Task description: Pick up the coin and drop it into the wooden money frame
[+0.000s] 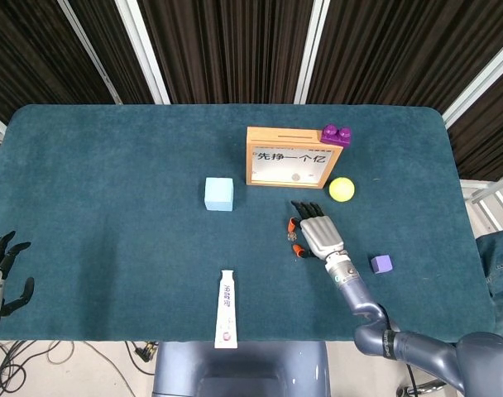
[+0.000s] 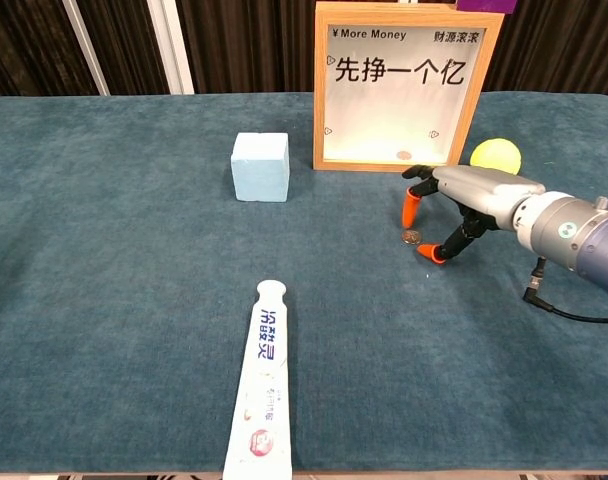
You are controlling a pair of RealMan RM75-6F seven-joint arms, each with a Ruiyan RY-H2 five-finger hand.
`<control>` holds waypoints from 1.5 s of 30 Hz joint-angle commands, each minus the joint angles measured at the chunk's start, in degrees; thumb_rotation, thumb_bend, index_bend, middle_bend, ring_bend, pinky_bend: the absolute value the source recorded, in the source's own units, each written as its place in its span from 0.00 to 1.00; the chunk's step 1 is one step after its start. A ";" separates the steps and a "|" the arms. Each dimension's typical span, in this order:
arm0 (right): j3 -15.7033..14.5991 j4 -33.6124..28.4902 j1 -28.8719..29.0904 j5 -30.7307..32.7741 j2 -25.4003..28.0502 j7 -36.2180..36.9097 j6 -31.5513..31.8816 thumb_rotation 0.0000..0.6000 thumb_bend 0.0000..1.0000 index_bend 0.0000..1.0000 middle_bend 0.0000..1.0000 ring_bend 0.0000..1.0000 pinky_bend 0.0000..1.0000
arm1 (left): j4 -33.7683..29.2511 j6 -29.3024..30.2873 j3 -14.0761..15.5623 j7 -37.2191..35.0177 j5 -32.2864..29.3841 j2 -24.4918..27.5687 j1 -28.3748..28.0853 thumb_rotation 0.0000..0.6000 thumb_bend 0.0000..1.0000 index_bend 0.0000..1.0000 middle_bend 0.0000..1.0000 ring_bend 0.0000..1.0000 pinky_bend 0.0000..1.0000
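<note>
The small silver coin (image 2: 411, 237) lies flat on the teal cloth in front of the wooden money frame (image 2: 404, 88) (image 1: 290, 156). My right hand (image 2: 462, 198) (image 1: 316, 231) hovers just right of the coin, fingers spread, with orange fingertips (image 2: 409, 210) bracketing the coin on two sides; it holds nothing. In the head view the coin (image 1: 292, 236) is visible between the orange fingertips. My left hand (image 1: 2, 269) rests open at the table's near left edge, far from the coin.
A light blue cube (image 1: 219, 193) sits left of the frame, a yellow ball (image 1: 342, 188) right of it, a purple block (image 1: 336, 134) on its top corner. A small purple cube (image 1: 381, 264) lies right of my hand. A toothpaste tube (image 1: 226, 308) lies at the front.
</note>
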 commanded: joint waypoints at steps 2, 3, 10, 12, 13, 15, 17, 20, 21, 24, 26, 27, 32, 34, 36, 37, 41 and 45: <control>-0.01 0.21 -0.03 0.00 -0.03 0.27 0.17 1.00 0.41 0.45 0.02 0.00 0.00 | -0.01 0.01 -0.03 -0.03 -0.06 0.01 0.01 1.00 0.45 0.19 0.00 0.00 0.09; -0.04 0.21 -0.06 -0.02 0.00 0.32 0.21 1.00 0.41 0.45 0.02 0.00 0.00 | -0.02 0.00 -0.03 -0.02 -0.08 0.01 0.00 1.00 0.45 0.19 0.00 0.00 0.09; -0.36 0.40 -0.13 -0.07 -0.11 1.09 -0.03 1.00 0.41 0.45 0.02 0.00 0.00 | -0.09 0.08 -0.05 0.13 -0.08 0.00 0.02 1.00 0.45 0.19 0.00 0.00 0.09; -0.46 0.68 -0.08 -0.10 -0.22 1.17 -0.15 1.00 0.41 0.45 0.02 0.00 0.00 | -0.10 0.08 -0.05 0.11 -0.10 0.01 0.03 1.00 0.45 0.19 0.00 0.00 0.09; -0.47 0.81 -0.05 -0.11 -0.27 1.21 -0.17 1.00 0.41 0.45 0.02 0.00 0.00 | -0.08 0.07 -0.05 0.12 -0.10 0.02 0.02 1.00 0.45 0.19 0.00 0.00 0.08; -0.42 1.02 0.02 -0.13 -0.35 1.28 -0.16 1.00 0.41 0.45 0.02 0.00 0.00 | -0.05 0.05 -0.05 0.17 -0.09 0.02 0.00 1.00 0.45 0.19 0.00 0.00 0.09; -0.35 1.20 0.14 -0.18 -0.40 1.32 -0.14 1.00 0.41 0.45 0.02 0.00 0.00 | -0.01 0.11 -0.04 0.32 0.00 0.01 -0.01 1.00 0.45 0.19 0.00 0.00 0.09; -0.23 1.39 0.34 -0.12 -0.39 1.28 -0.26 1.00 0.41 0.45 0.02 0.00 0.00 | 0.09 0.21 -0.01 0.61 0.11 -0.04 0.00 1.00 0.45 0.19 0.00 0.00 0.09; -0.22 1.40 0.37 -0.07 -0.38 1.29 -0.32 1.00 0.41 0.45 0.02 0.00 0.00 | 0.07 0.19 0.00 0.64 0.09 -0.04 0.01 1.00 0.45 0.19 0.00 0.00 0.09; -0.27 1.47 0.41 0.10 -0.34 1.20 -0.54 1.00 0.41 0.45 0.02 0.00 0.00 | 0.04 0.18 0.00 0.71 0.03 -0.04 0.01 1.00 0.45 0.19 0.00 0.00 0.08; -0.33 1.57 0.40 0.29 -0.35 1.19 -0.74 1.00 0.41 0.45 0.02 0.00 0.00 | 0.00 0.18 0.00 0.74 0.01 -0.02 0.02 1.00 0.45 0.19 0.00 0.00 0.09; -0.36 1.63 0.40 0.37 -0.38 1.18 -0.82 1.00 0.41 0.45 0.02 0.00 0.00 | -0.01 0.18 0.00 0.75 0.00 -0.02 0.02 1.00 0.45 0.19 0.00 0.00 0.09; -0.41 1.94 0.49 0.58 -0.63 1.29 -1.12 1.00 0.42 0.46 0.02 0.00 0.00 | -0.09 0.05 0.05 0.79 -0.06 0.05 0.01 1.00 0.45 0.19 0.00 0.00 0.09; -0.38 2.09 0.60 0.54 -0.82 1.40 -1.14 1.00 0.42 0.47 0.02 0.00 0.00 | -0.16 -0.04 0.04 0.76 -0.15 0.10 0.00 1.00 0.45 0.20 0.00 0.00 0.09; -0.36 2.23 0.70 0.49 -0.95 1.51 -1.18 1.00 0.42 0.48 0.02 0.00 0.00 | -0.20 -0.07 0.05 0.77 -0.16 0.13 -0.01 1.00 0.45 0.20 0.00 0.00 0.09; -0.31 2.29 0.77 0.46 -1.01 1.57 -1.19 1.00 0.42 0.49 0.02 0.00 0.00 | -0.21 -0.08 0.05 0.78 -0.16 0.15 -0.02 1.00 0.45 0.20 0.00 0.00 0.09; -0.13 2.61 1.04 0.39 -1.31 1.77 -1.21 1.00 0.42 0.52 0.02 0.00 0.00 | -0.23 -0.15 0.07 0.69 -0.18 0.19 -0.03 1.00 0.45 0.20 0.00 0.00 0.09; 0.12 2.82 1.31 0.55 -1.64 2.13 -1.45 1.00 0.44 0.56 0.02 0.00 0.00 | -0.28 -0.21 0.10 0.62 -0.20 0.26 -0.03 1.00 0.45 0.20 0.00 0.00 0.09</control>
